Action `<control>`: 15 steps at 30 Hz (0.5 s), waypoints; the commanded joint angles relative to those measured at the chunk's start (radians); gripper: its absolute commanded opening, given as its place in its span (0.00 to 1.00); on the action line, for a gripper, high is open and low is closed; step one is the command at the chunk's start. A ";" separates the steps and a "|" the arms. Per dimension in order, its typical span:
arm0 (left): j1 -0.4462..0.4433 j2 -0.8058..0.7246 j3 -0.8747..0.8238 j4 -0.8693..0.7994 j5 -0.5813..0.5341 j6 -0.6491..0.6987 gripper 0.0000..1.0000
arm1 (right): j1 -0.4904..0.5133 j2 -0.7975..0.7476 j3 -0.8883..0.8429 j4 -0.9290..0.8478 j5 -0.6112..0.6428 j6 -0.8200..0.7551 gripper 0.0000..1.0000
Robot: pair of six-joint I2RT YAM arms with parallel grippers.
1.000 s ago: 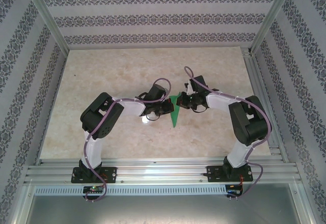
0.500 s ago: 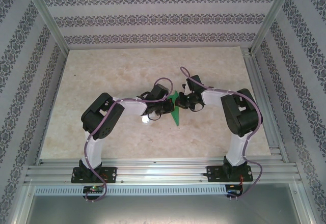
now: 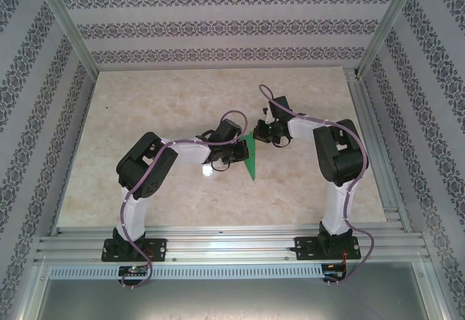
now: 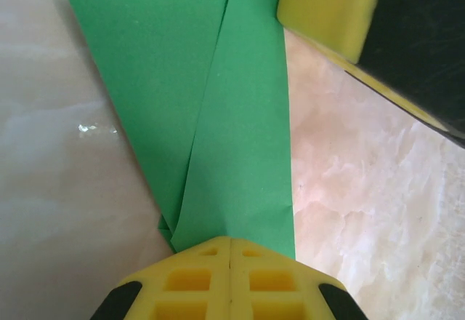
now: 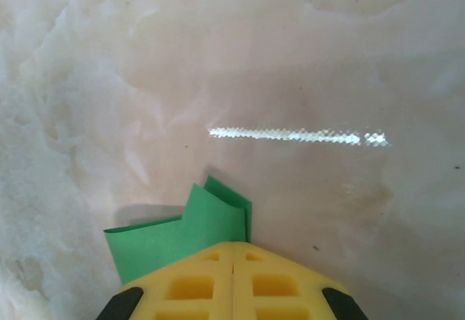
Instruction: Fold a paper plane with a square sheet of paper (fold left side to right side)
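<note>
I see a pale marbled worktop (image 3: 145, 109) with the green paper (image 3: 251, 161) near its middle, between the two arms. The paper is plain bright green, folded into a long narrow wedge. Overlapping layers meet along a slanted crease, and the broad end lies toward the far side. In the left wrist view, the left gripper (image 4: 231, 262) is closed, its yellow tips sitting partway along the wedge. The right gripper (image 5: 232, 269) is closed too, with a small creased corner of the paper poking out at its tips. I cannot tell whether either one pinches the paper or only presses on it.
</note>
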 commanded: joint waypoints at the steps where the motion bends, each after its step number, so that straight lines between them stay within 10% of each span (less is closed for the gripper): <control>1: -0.017 0.065 -0.031 -0.150 -0.039 0.028 0.00 | -0.013 -0.035 0.000 0.000 0.026 -0.024 0.03; 15: -0.019 0.067 -0.027 -0.153 -0.037 0.030 0.00 | 0.060 -0.158 -0.181 0.065 -0.019 0.058 0.04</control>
